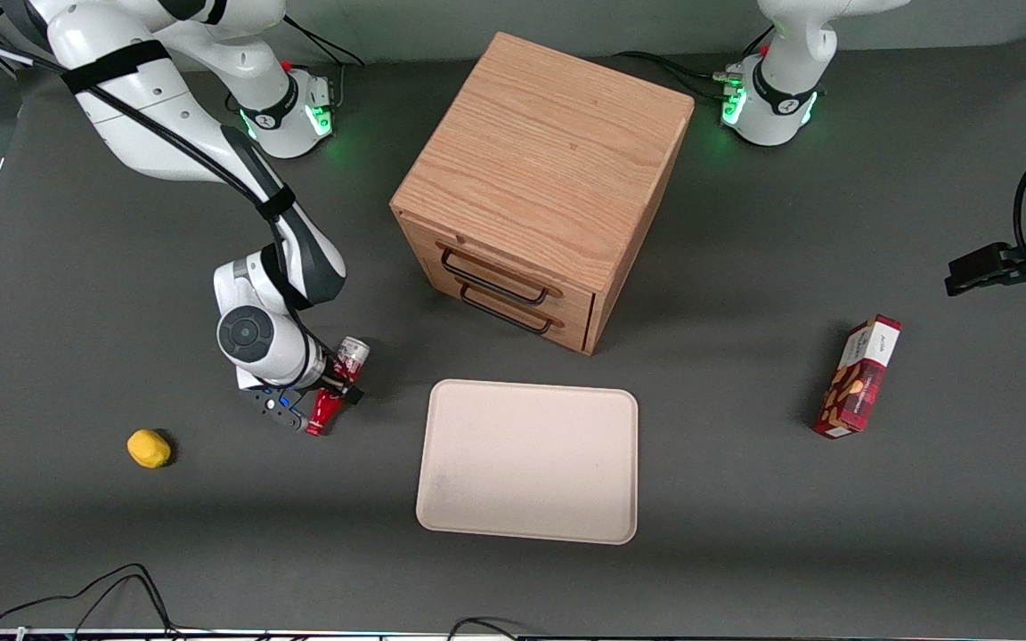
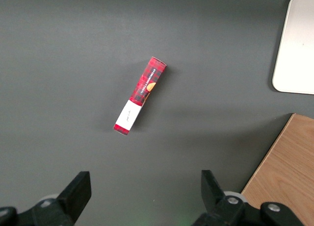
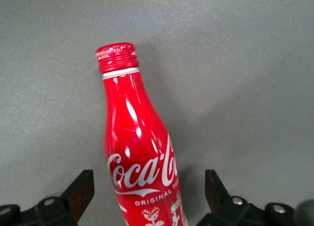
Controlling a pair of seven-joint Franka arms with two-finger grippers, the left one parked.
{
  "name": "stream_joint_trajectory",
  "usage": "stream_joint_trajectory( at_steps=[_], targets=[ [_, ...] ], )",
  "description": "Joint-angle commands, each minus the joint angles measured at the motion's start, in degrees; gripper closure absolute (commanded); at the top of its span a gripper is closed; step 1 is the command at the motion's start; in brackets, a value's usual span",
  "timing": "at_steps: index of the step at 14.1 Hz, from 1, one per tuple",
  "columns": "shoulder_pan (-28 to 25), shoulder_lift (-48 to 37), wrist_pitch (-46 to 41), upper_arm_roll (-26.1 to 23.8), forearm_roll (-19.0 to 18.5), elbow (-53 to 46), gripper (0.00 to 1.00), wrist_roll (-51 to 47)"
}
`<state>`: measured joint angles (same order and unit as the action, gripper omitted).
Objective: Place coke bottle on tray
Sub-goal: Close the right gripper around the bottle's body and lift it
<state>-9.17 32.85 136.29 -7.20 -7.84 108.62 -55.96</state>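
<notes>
The gripper (image 1: pixel 315 411) of the right arm is seen low over the table, toward the working arm's end of it. The coke bottle (image 1: pixel 336 386) is found between its fingers (image 3: pixel 81 189), and it lies tilted, not upright. In the wrist view of the working arm the two fingers are seen apart, one on each side of the bottle (image 3: pixel 142 167), with a gap of grey table visible between each finger and the red body. The bottle is therefore not clamped. Its red cap (image 3: pixel 117 57) and the white script on its body are clearly shown in this view.

The tray (image 1: pixel 529 460) is placed flat on the table (image 1: pixel 745 552), near the bottle but apart from it, toward the parked arm's end from it. Nothing is seen on the tray. A wooden cabinet (image 1: pixel 541 178) with two dark drawer handles (image 1: pixel 495 278) is set farther from the front camera than the tray. A red snack box (image 1: pixel 859 377) is laid toward the parked arm's end of the table, well apart from the tray. A small yellow object (image 1: pixel 149 448) is found near the gripper, a little nearer to the front camera.
</notes>
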Motion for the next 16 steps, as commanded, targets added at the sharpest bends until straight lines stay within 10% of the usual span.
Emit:
stream_joint_trajectory(
  at_steps=[1, 4, 7, 16],
  targets=[
    [0.1, -1.5, 1.7, -0.1, -1.5, 1.9, 0.0, -2.0],
    [0.2, -1.6, 1.7, -0.1, -1.5, 1.9, 0.05, -2.0],
    [0.2, -1.6, 1.7, -0.1, -1.5, 2.0, 0.94, -2.0],
    [0.4, -2.3, 1.5, -0.1, -1.5, 2.2, 1.0, -1.9]
  ],
)
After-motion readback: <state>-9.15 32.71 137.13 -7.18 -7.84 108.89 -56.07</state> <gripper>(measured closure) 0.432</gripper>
